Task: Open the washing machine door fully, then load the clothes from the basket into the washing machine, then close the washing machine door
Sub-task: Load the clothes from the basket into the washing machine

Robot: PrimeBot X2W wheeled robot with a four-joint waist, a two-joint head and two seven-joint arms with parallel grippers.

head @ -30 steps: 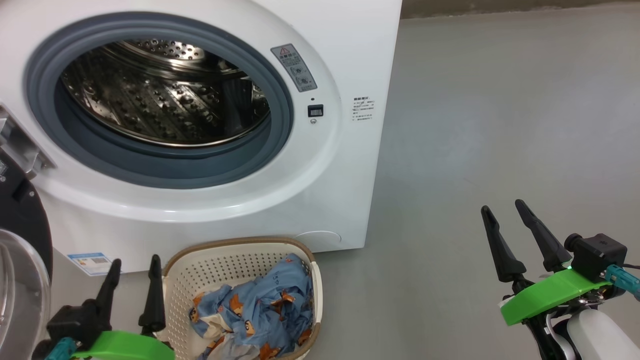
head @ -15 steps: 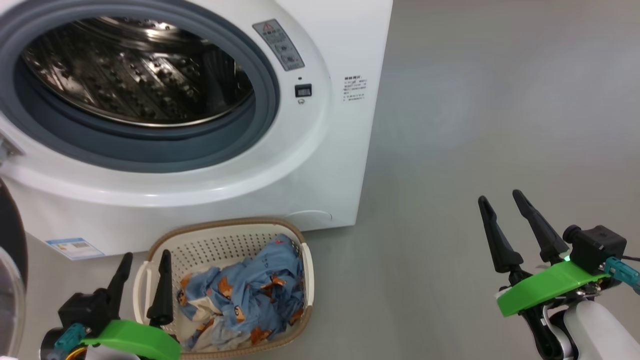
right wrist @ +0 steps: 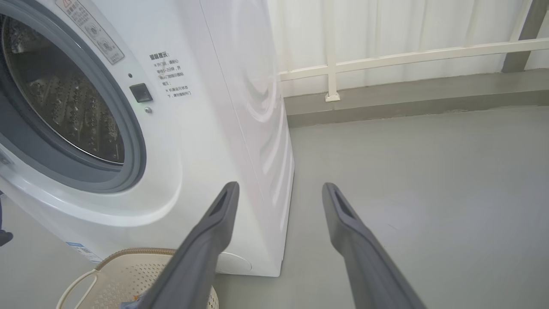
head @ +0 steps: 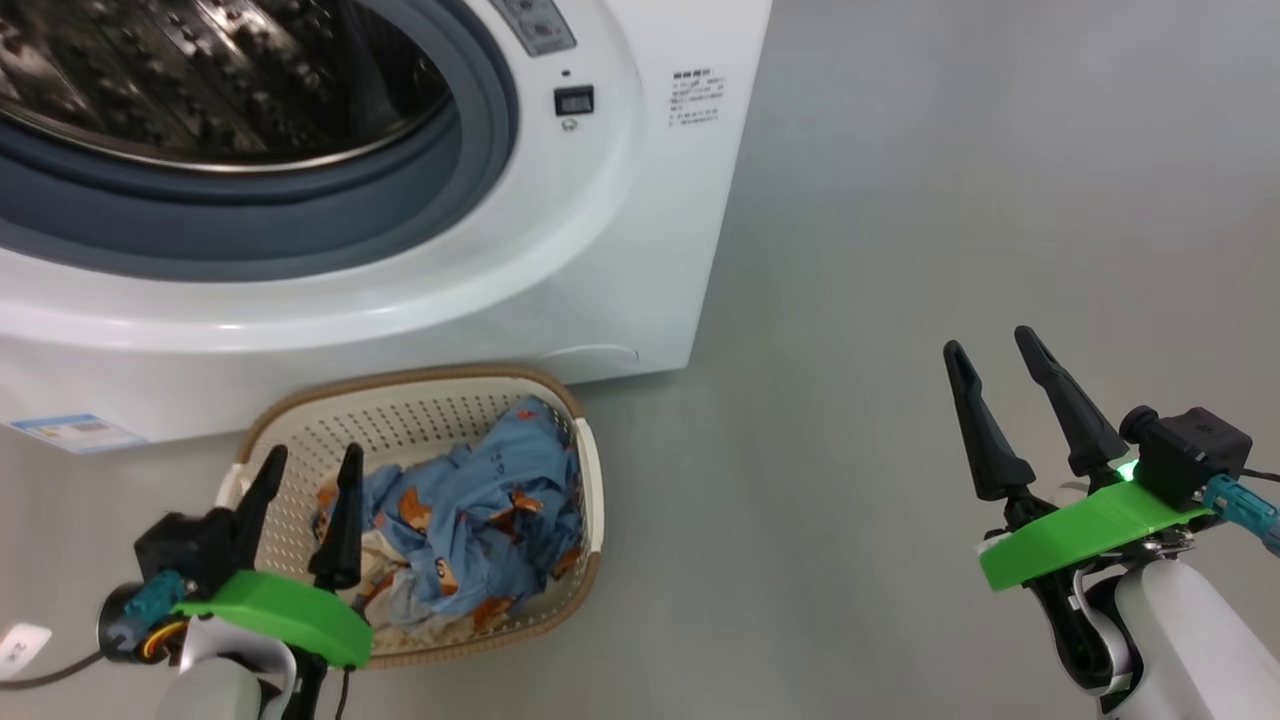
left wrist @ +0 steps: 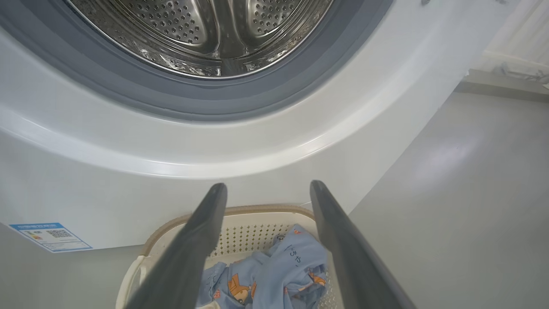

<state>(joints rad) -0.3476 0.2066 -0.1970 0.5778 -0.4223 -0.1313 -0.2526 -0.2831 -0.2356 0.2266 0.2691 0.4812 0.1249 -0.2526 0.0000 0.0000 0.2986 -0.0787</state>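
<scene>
The white washing machine (head: 560, 250) stands with its steel drum (head: 200, 80) exposed; the washing machine door is out of view. On the floor in front of it sits the cream basket (head: 420, 378), holding the light blue clothes (head: 470, 510). My left gripper (head: 313, 452) is open and hovers over the basket's left end, nothing between its fingers. In the left wrist view that gripper (left wrist: 268, 185) points at the machine's front above the basket (left wrist: 257, 210) and the clothes (left wrist: 274, 274). My right gripper (head: 986, 340) is open over bare floor, far right of the basket; its wrist view (right wrist: 281, 185) looks past the machine's right corner (right wrist: 223, 86).
A blue label (head: 70, 430) is stuck low on the machine's front. A white tag (head: 20, 645) and a dark cable hang beside my left gripper at the lower left. Grey floor stretches to the right of the machine, up to a white railing (right wrist: 386, 56) at the back.
The head camera has tilted down, so machine and basket sit higher in the picture. My left gripper has come from beside the basket to over its left end. Both grippers stay open.
</scene>
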